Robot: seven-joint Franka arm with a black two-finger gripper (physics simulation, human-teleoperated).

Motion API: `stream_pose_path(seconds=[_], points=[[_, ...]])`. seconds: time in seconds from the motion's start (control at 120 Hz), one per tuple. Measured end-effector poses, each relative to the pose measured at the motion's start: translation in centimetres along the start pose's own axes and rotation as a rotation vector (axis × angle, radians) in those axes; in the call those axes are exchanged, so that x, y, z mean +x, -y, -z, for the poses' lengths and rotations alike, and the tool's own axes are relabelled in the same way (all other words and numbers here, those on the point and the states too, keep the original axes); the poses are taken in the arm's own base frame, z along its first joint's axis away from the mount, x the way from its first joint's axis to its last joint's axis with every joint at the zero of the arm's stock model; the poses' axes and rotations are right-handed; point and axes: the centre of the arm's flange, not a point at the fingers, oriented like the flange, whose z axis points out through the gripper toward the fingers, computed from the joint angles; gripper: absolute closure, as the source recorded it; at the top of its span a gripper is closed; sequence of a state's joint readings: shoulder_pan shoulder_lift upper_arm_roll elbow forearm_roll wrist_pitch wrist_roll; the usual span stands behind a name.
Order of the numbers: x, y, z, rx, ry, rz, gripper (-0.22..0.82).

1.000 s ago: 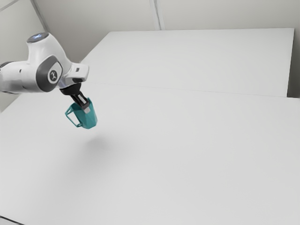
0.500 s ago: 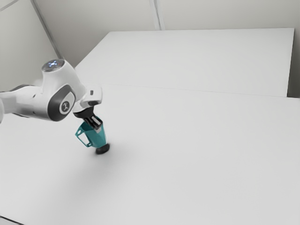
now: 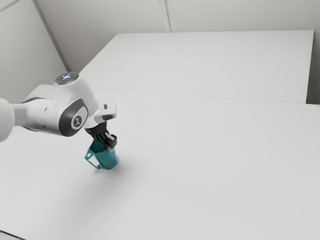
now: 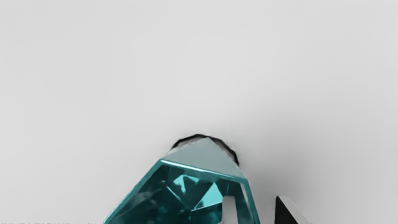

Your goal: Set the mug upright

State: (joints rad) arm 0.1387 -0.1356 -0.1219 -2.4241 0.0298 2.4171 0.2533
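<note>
Although the gripper [image 4: 255, 207] stood wide astride the wall of the mug [image 3: 106, 159] – one finger inside, one outside – the mug was mouth-up at the table [image 3: 200, 165], perhaps leaning; sideways withdrawal risked catching the rim and toppling it.

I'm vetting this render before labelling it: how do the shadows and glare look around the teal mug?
Exterior view: a soft-edged grey shadow on the white table around the teal mug; wrist view: bright glints on the mug's inner facets and a pale highlight along part of its rim, plus diffuse grey shading on the table beside it.
</note>
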Motion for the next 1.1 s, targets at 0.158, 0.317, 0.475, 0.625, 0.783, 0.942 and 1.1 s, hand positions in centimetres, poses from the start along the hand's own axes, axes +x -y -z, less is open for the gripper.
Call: stream_pose_path(seconds=[0.158, 0.317, 0.475, 0.625, 0.783, 0.942, 1.1], points=[[0.2, 0.0, 1.7, 0.006, -0.016, 0.02, 0.24], [3.2, 0.9, 7.0, -0.003, -0.035, 0.05, 0.11], [6.5, 2.2, 11.6, -0.035, -0.025, 0.08, 0.05], [9.9, 4.3, 16.4, -0.058, -0.027, 0.107, 0.03], [10.9, 6.4, 20.5, -0.063, -0.013, 0.135, 0.01], [9.9, 7.3, 20.9, -0.081, 0.045, 0.16, 0.01], [9.1, 7.8, 21.1, -0.087, 0.077, 0.172, 0.0]])
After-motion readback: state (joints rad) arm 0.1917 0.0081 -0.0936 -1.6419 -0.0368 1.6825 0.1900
